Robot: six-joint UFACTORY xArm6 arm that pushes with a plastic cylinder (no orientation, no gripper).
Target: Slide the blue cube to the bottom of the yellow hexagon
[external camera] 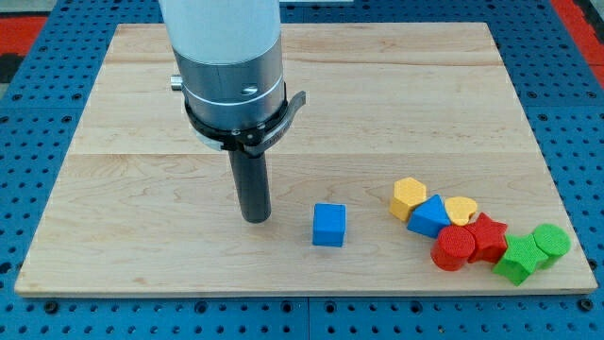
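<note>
My tip [255, 219] rests on the wooden board [142, 113] at the view's lower middle, the dark rod standing upright beneath the wide grey and white body of the arm [226, 57], which fills the view's top left of centre. There are no jaws to spread or press together here — the arm ends in the plain rod, and it holds nothing. The blue cube [328, 226] sits just to the view's right of my tip, near but apart from it, with a strip of bare wood showing between the two. The cube stands alone, with its lighter top face turned up. Further to the view's right, well apart from the cube, lies a tight cluster of blocks. The yellow hexagon [409, 197] is at the cluster's upper left, the nearest of the group to the cube. Touching its lower right side is a second blue block [430, 217], whose exact shape I cannot make out. Just beside that one, to the right, is a yellow heart [461, 209]. Below these are a red cylinder [454, 249] and, pressed against its right, another red block [488, 236] with a notched outline. At the far right sit two green blocks — one star-like [515, 260] and one rounder [551, 241], touching each other near the board's right edge. The board lies on a blue perforated table [38, 170].
</note>
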